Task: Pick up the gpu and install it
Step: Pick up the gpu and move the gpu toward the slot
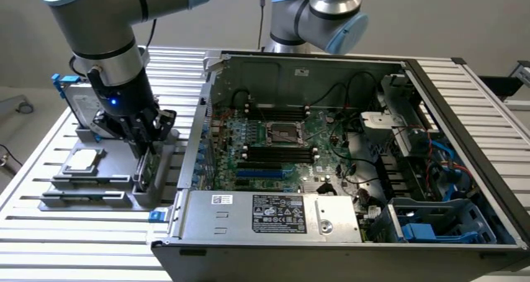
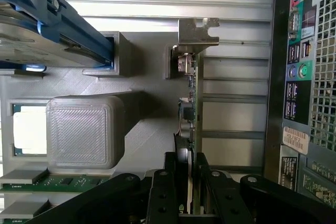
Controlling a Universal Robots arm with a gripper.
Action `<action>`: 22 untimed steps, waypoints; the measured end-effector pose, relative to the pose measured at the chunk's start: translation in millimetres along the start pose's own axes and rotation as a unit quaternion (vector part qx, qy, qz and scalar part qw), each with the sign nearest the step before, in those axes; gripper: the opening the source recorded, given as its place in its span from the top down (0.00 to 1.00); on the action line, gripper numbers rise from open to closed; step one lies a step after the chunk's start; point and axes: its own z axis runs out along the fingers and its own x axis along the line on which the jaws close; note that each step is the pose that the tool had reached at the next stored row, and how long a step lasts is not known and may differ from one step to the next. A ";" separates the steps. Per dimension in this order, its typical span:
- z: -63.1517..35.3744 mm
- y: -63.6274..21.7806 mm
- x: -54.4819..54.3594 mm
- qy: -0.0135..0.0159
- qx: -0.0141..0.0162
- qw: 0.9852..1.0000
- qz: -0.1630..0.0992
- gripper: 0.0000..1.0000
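The tool was clamped on the gpu, which stood on edge in a grey holder between the worktop's edge and the computer case. It looked light and stiff yet fragile, best pinched across its flat faces.

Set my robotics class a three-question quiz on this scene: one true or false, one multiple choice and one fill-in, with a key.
1. True or false: the graphics card is already plugged into the green board inside the computer case.
2. What is the end effector closed on? A) the hard drive in its blue frame B) the graphics card C) the square silver chip
3. Fill in: the graphics card stands on its ____ in the grey holder, outside the case.

Key: 1 false; 2 B; 3 edge.
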 end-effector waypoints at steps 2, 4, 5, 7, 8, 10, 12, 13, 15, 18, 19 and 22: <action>-2.1 0.1 0.2 0.001 0.000 1.000 0.000 0.74; -5.9 0.2 0.2 0.002 0.000 1.000 0.000 0.74; -8.3 0.3 0.3 0.002 0.000 1.000 0.000 0.74; -13.3 0.4 0.2 0.002 0.000 1.000 0.000 0.74; -16.7 0.4 0.3 0.002 0.000 1.000 0.000 0.74; -24.6 0.6 0.4 0.002 0.000 1.000 0.000 0.74; -34.0 0.9 0.4 0.002 0.000 1.000 0.000 0.74; -38.3 1.0 0.5 0.002 0.000 1.000 0.000 0.74; -47.4 1.2 0.5 0.002 0.000 1.000 0.000 0.74; -60.9 1.5 0.6 0.002 0.000 1.000 0.000 0.74; -65.6 1.6 0.7 0.002 0.000 1.000 0.000 0.74; -79.4 2.0 0.8 0.002 0.000 1.000 0.000 0.74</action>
